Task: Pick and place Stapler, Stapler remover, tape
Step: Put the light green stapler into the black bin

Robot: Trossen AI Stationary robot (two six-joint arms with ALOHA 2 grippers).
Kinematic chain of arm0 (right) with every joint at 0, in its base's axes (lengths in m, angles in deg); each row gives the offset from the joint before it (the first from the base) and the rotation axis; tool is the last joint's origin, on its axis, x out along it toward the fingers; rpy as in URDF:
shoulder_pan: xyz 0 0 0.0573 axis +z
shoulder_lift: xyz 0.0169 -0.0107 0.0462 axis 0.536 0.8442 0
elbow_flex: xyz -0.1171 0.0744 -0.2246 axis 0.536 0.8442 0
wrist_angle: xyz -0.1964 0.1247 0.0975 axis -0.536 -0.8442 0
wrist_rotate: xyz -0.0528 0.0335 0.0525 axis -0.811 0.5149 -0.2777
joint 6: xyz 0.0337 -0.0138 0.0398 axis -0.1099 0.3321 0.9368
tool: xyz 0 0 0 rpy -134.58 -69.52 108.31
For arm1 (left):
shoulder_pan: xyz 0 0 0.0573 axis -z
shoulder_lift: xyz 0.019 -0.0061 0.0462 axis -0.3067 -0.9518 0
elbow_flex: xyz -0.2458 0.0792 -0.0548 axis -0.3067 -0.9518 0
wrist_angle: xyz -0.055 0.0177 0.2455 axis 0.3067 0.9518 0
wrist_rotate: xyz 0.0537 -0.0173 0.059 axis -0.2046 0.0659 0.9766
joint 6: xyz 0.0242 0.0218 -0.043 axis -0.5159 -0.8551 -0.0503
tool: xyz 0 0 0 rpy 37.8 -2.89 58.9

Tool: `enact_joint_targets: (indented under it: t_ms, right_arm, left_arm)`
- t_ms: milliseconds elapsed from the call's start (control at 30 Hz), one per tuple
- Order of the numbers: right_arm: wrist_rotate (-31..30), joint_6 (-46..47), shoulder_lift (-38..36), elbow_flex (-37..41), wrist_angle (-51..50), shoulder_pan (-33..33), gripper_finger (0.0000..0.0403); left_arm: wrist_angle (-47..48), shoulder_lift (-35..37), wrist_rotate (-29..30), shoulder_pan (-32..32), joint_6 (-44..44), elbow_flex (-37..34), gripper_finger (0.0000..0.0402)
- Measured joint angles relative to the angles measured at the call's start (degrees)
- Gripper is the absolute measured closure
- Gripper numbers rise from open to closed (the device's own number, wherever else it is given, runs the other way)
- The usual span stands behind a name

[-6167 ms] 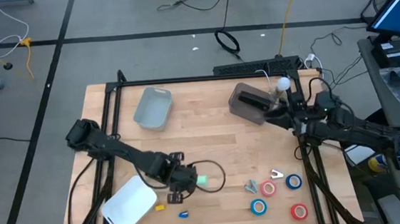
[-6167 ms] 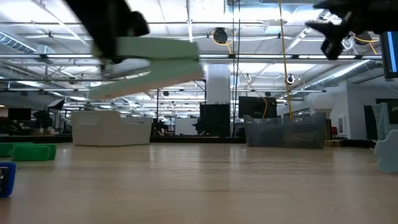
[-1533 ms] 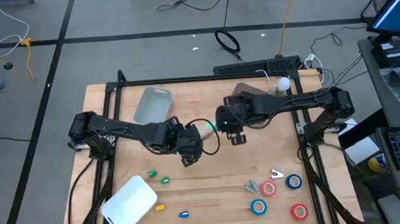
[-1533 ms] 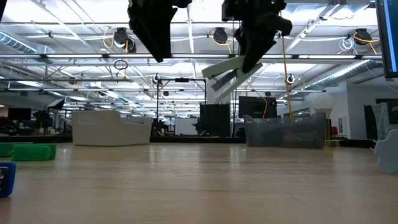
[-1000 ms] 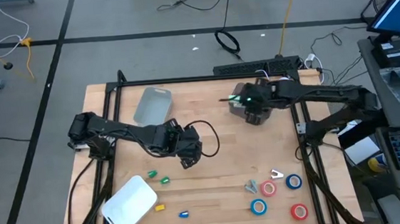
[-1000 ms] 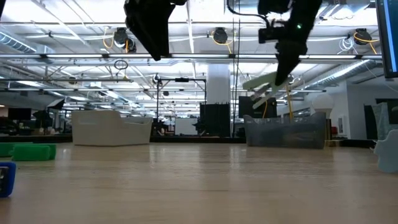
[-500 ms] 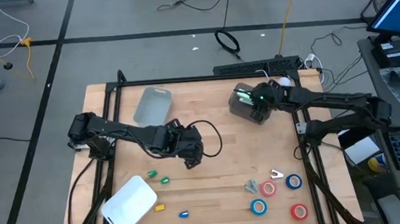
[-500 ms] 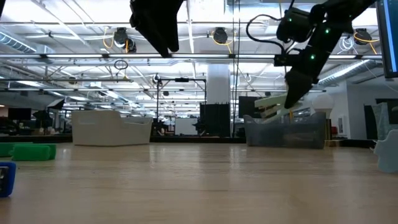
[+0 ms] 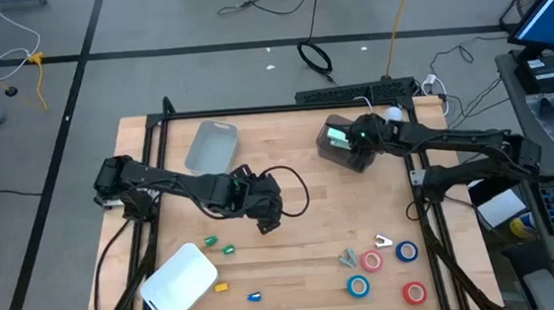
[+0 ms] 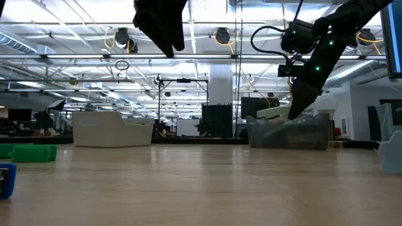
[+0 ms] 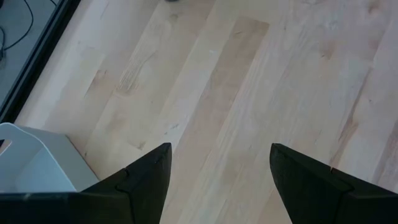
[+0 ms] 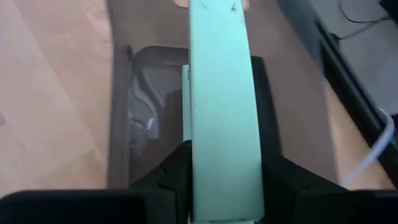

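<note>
A wooden table (image 9: 313,231) seen from above, with two dark robot arms reaching over it. A white bin (image 9: 178,282) sits at the near left corner, and a pale grey bin (image 9: 210,147) sits toward the far left. A dark grey bin (image 9: 332,156) sits at the far right.

The right gripper (image 9: 347,138) hangs over the dark grey bin, clenched on a pale green stapler (image 9: 336,133). In the right wrist view the stapler (image 12: 221,112) runs lengthwise between the fingers, over the bin's inside. From table height the stapler (image 10: 274,112) is at the bin's rim.

The left gripper (image 9: 267,215) hovers above the middle of the table, its fingers (image 11: 146,180) spread wide and holding nothing, with bare wood below.

Near the right front edge lie four tape rolls: a red one (image 9: 371,260), a blue one (image 9: 406,252), another blue (image 9: 358,286) and another red (image 9: 414,292). Just beside them are small metal claw pieces (image 9: 350,258). Small green pieces (image 9: 220,246) lie beside the white bin.
</note>
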State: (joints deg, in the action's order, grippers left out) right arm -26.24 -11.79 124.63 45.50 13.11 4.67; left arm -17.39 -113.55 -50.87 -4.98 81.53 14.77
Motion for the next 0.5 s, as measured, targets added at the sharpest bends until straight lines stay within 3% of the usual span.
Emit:
enact_joint_targets:
  t_ms: [500]
  right_arm:
    - [-1.6, -1.6, 7.3, 0.3, 3.8, -0.1, 0.0285]
  left_arm:
    - [-0.6, 0.0, 0.0, 0.0, 0.1, 0.0, 0.0130]
